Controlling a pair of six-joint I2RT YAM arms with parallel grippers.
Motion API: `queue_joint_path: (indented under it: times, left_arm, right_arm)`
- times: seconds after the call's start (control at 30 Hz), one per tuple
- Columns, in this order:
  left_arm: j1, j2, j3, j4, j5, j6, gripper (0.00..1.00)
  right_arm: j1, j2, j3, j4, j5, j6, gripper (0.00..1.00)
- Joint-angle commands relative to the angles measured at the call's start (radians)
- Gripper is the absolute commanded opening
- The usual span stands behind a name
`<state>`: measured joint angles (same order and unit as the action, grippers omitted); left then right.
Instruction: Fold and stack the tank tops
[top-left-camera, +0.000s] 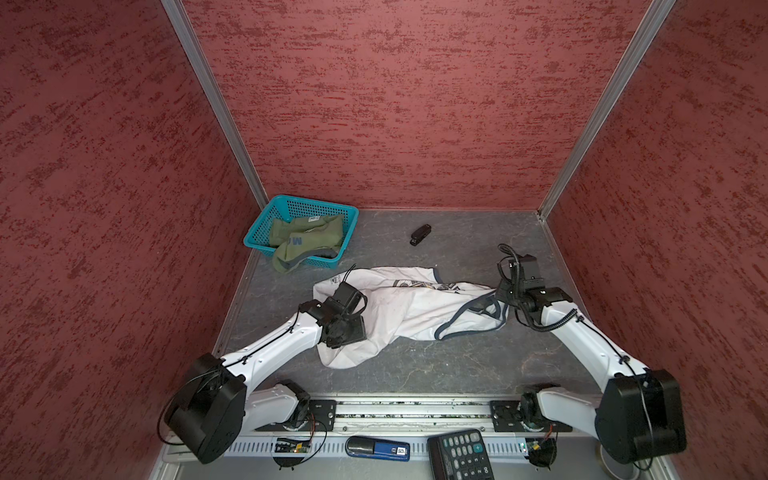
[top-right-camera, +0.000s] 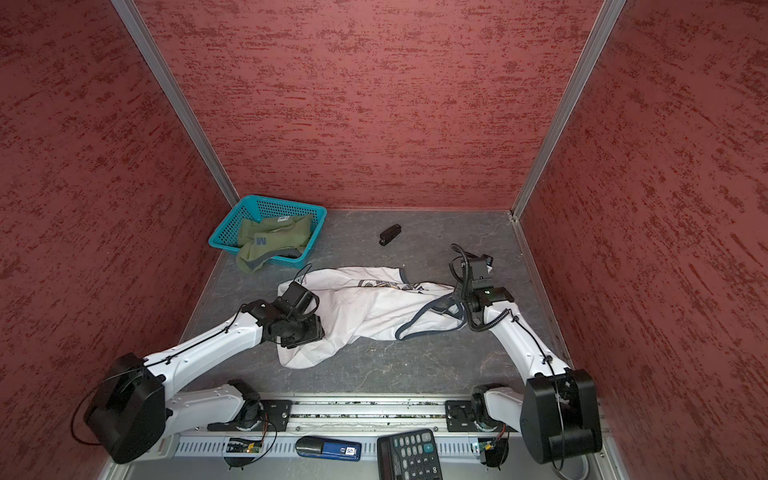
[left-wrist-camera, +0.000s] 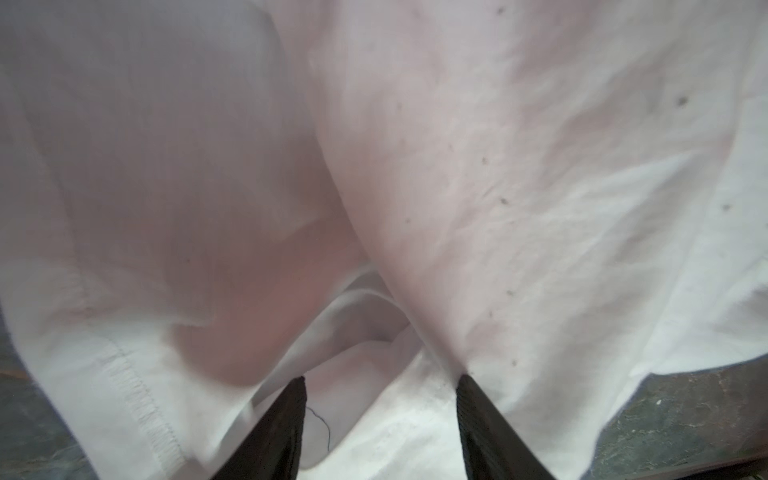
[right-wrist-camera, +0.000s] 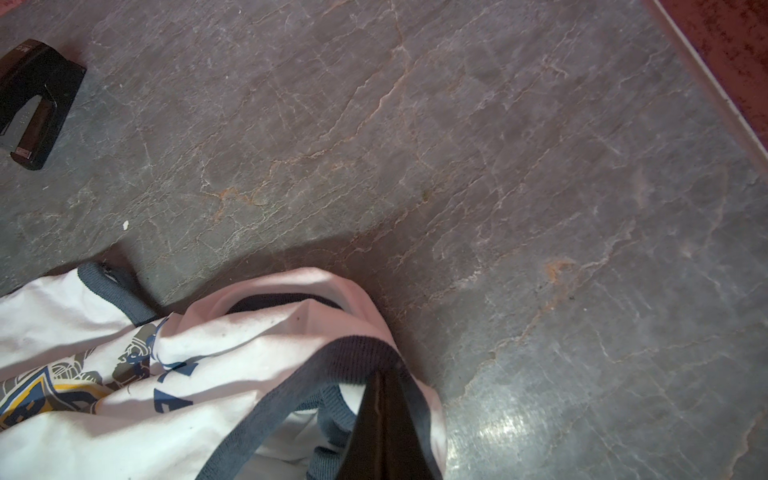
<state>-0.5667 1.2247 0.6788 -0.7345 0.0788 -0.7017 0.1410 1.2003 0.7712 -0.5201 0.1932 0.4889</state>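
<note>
A white tank top (top-left-camera: 411, 309) lies crumpled in the middle of the grey table, with dark grey-blue trim (top-left-camera: 465, 328) and a printed emblem (right-wrist-camera: 54, 390). An olive green tank top (top-left-camera: 305, 239) is bunched in the teal basket and spills over its near rim. My left gripper (left-wrist-camera: 382, 380) is open right over the white top's near-left part. White cloth lies between and under its black fingertips (left-wrist-camera: 291, 411). My right gripper (right-wrist-camera: 380, 376) is shut on the white top's dark trim strap (right-wrist-camera: 299, 390) at the garment's right end.
The teal basket (top-left-camera: 259, 226) stands at the back left corner. A black stapler (top-left-camera: 420, 235) lies on the table behind the white top. A calculator (top-left-camera: 459, 455) and a blue object (top-left-camera: 378, 449) rest on the front rail. Red walls close in three sides.
</note>
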Motion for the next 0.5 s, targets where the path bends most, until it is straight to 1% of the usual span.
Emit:
queue_joint_path:
  times: [0.0, 0.1, 0.2, 0.3, 0.47]
  left_arm:
    - [-0.005, 0.036, -0.004, 0.025, 0.019, 0.027, 0.57]
    - [-0.012, 0.066, -0.003, 0.045, 0.03, 0.031, 0.49]
    - [-0.025, 0.065, 0.003, 0.044, 0.025, 0.028, 0.34]
    - [-0.039, 0.016, 0.007, 0.034, 0.01, 0.024, 0.2]
    - [-0.038, -0.105, 0.037, -0.006, -0.055, 0.025, 0.02]
  right_arm:
    - [-0.006, -0.011, 0.003, 0.02, -0.012, -0.003, 0.0]
    - [-0.006, -0.014, 0.005, 0.015, -0.007, -0.006, 0.0]
    - [-0.007, -0.02, 0.007, 0.008, 0.005, -0.007, 0.0]
    - [-0.008, -0.029, 0.009, 0.003, 0.017, -0.007, 0.0]
    - [-0.014, -0.028, 0.023, 0.001, 0.024, -0.007, 0.0]
